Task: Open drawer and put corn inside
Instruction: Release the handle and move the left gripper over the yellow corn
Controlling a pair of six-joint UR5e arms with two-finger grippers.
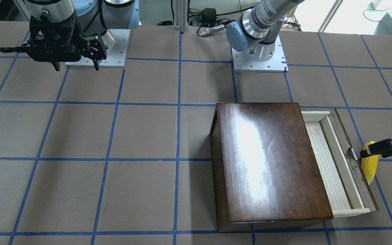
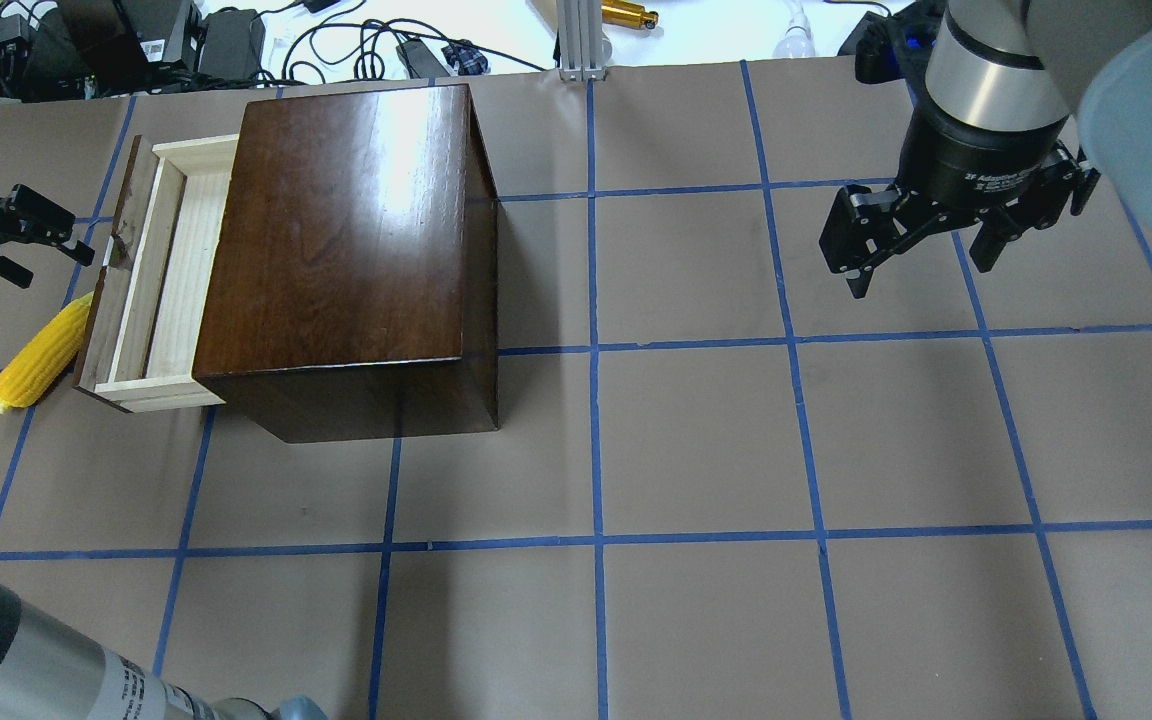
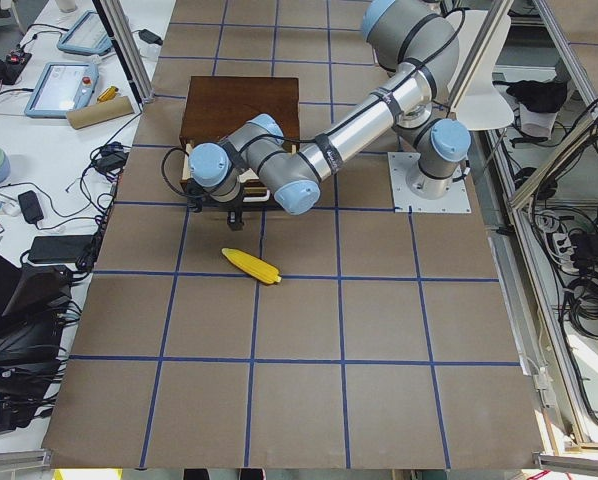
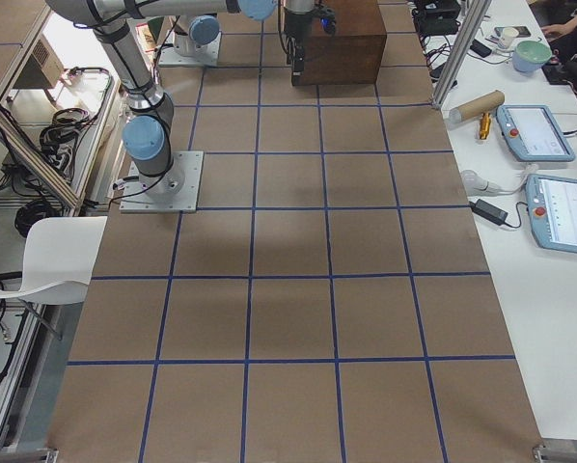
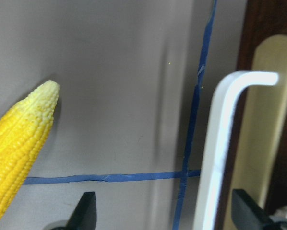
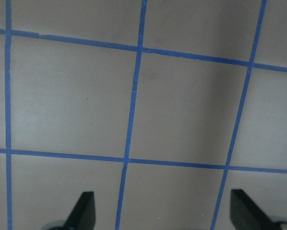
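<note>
The corn [image 2: 36,355] lies on its side on the table [image 2: 696,430], outside the drawer [image 2: 176,260] and near its dark front panel [image 2: 111,270]. The left wrist view shows a strip of bare table between the cob's pale tip and the white handle [image 5: 220,143]. The drawer stands partly pulled out of the dark-brown box [image 2: 346,220], and its pale wooden floor is exposed and holds nothing that can be seen. The opening step therefore looks done, or nearly so. Whether the gap is wide enough for the cob is a judgement, but the open strip seems long enough for it lengthwise. The left gripper [image 5: 165,215] hovers low by the drawer front, between handle and corn. Its jaws are spread wide and nothing is held in them. The right gripper [image 2: 921,270] hangs well apart from the box, above bare table, also spread wide and empty. What is left is the second half of the task: grasp the corn, lift it over the front panel and set it in the tray. The left arm looks best placed for that.
</note>
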